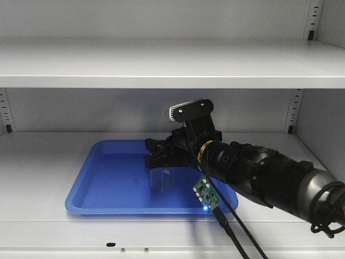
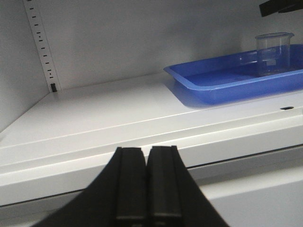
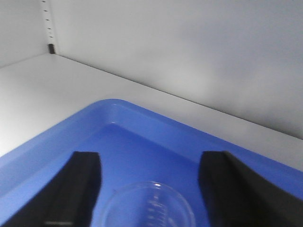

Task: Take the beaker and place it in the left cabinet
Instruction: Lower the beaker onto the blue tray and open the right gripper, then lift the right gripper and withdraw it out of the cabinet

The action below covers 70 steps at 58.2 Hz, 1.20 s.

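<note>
The beaker (image 1: 161, 179), small and of clear glass, stands upright in a blue tray (image 1: 108, 183) on a shelf of the left cabinet (image 1: 43, 167). My right gripper (image 1: 160, 160) hovers over it, open. In the right wrist view the beaker's rim (image 3: 149, 205) lies between and just behind the two black fingers (image 3: 85, 179), apart from both; the gripper (image 3: 150, 161) holds nothing. The left wrist view shows the beaker (image 2: 273, 54) in the tray (image 2: 213, 82) at the far right. My left gripper (image 2: 147, 150) is shut and empty, in front of the shelf's front edge (image 2: 104, 109).
An upper shelf (image 1: 161, 65) runs close above the right arm. Slotted uprights (image 1: 295, 110) stand at the back corners. A small green circuit board (image 1: 206, 194) and cables hang from the right arm over the tray's front rim.
</note>
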{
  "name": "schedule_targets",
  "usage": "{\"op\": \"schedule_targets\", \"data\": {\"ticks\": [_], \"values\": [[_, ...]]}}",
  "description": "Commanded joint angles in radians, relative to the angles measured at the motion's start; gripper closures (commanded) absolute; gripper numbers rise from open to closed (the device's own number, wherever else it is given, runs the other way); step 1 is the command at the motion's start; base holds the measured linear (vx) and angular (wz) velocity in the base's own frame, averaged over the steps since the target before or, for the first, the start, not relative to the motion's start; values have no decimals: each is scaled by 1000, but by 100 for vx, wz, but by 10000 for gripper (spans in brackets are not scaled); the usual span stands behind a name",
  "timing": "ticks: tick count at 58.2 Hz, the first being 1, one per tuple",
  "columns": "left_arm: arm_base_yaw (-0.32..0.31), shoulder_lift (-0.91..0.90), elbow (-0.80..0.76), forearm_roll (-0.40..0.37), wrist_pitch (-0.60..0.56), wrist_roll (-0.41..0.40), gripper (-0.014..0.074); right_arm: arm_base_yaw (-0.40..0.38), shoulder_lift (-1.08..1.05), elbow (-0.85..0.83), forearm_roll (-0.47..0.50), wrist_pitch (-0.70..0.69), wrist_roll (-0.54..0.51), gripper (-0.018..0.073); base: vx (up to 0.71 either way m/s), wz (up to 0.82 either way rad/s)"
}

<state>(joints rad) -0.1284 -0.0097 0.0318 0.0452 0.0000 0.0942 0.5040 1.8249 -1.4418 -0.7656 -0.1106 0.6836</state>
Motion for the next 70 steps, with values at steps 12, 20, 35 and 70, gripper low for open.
{"op": "schedule_targets", "data": {"ticks": [12,20,35,70], "values": [[-1,-19,16,-3,-75,-3,595,-2,-102,-33,6,-23,15,354,0,0],[-1,-19,16,-3,-75,-3,595,-2,-118,-33,6,-23,18,479,0,0],[-1,-19,16,-3,-75,-3,595,-2,-138,-33,6,-1,21,571,0,0],[-1,-19,16,-3,-75,-3,595,-5,-66,-33,-31,-44,14,561,0,0]]}}
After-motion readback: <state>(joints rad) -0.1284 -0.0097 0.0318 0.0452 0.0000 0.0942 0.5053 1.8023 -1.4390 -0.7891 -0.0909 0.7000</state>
